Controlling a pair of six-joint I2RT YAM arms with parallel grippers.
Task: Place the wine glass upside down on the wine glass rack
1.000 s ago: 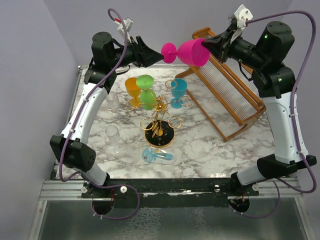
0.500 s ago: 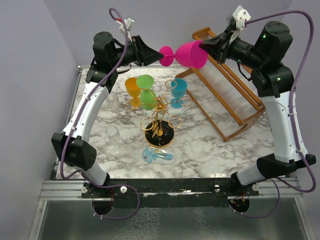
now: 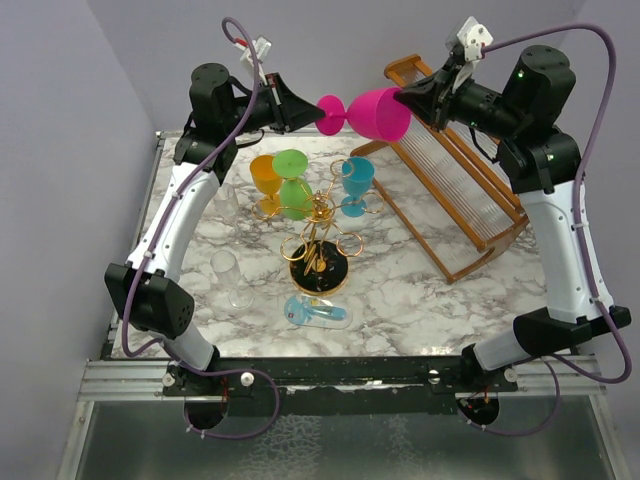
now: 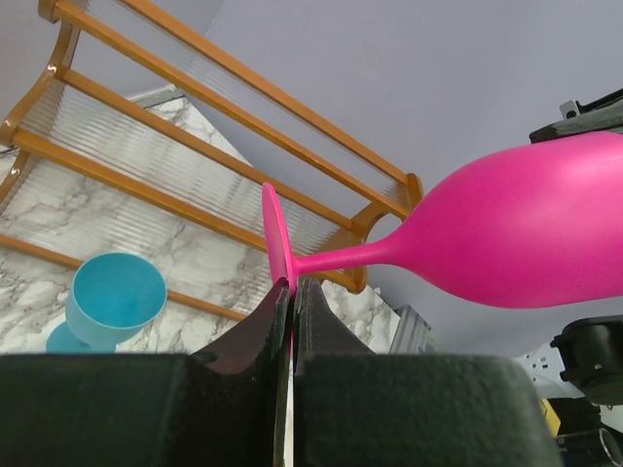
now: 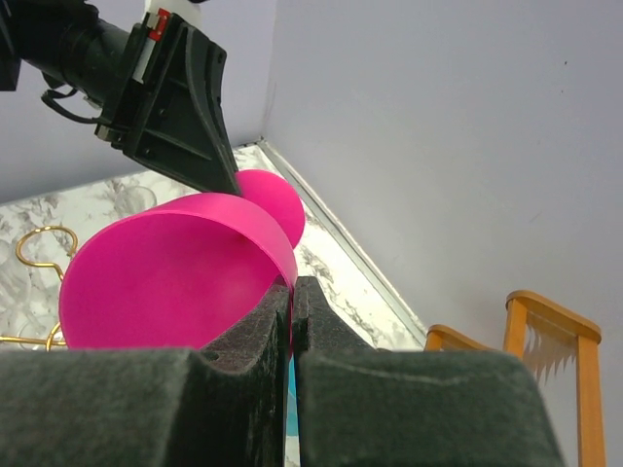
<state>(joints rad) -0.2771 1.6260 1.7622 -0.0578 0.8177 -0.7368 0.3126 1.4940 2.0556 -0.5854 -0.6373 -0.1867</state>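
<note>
A pink wine glass (image 3: 378,110) hangs on its side high above the back of the table, between both grippers. My left gripper (image 3: 316,115) is shut on the edge of its round foot (image 4: 275,233). My right gripper (image 3: 402,97) is shut on the rim of the bowl (image 5: 165,282). The wine glass rack (image 3: 320,235), a gold wire tree on a round black base, stands below in the middle of the table. An orange glass (image 3: 265,172), a green glass (image 3: 291,165) and a teal glass (image 3: 357,175) sit at its ring arms.
A large wooden slatted rack (image 3: 450,190) lies at the back right, under the right arm. Two clear glasses (image 3: 232,275) stand on the left of the marble table. A light blue glass (image 3: 318,312) lies on its side near the front edge.
My left gripper has shut on the foot of the pink glass. The glass and both grippers have stayed at about the same height; the right grip on the rim has held.
</note>
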